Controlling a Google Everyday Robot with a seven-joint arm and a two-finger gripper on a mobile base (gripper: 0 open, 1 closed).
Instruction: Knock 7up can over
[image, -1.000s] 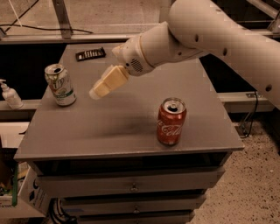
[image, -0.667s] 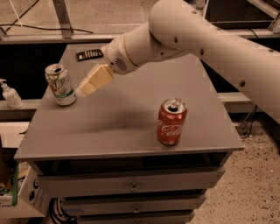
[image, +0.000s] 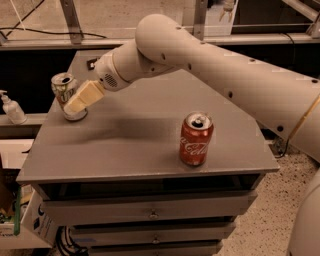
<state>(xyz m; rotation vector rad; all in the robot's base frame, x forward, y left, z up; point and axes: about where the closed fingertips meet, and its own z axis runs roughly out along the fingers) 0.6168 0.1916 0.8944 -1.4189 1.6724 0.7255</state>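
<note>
The 7up can (image: 63, 90), whitish-silver with green markings and a silver top, stands near the far left edge of the grey table (image: 125, 145). It stands upright. My gripper (image: 75, 104), with cream-coloured fingers (image: 85, 96), reaches in from the right and is in front of the can's right side, covering part of its lower body. The white arm (image: 210, 65) stretches across the table from the right.
A red Coca-Cola can (image: 195, 138) stands upright near the table's front right. A white pump bottle (image: 11, 107) sits on a ledge left of the table. A dark flat object (image: 92, 63) lies at the table's back, mostly hidden by the arm. Drawers sit below the tabletop.
My gripper has moved left across the table, from the middle to the 7up can's right side. The can has not moved. The Coca-Cola can has not moved.
</note>
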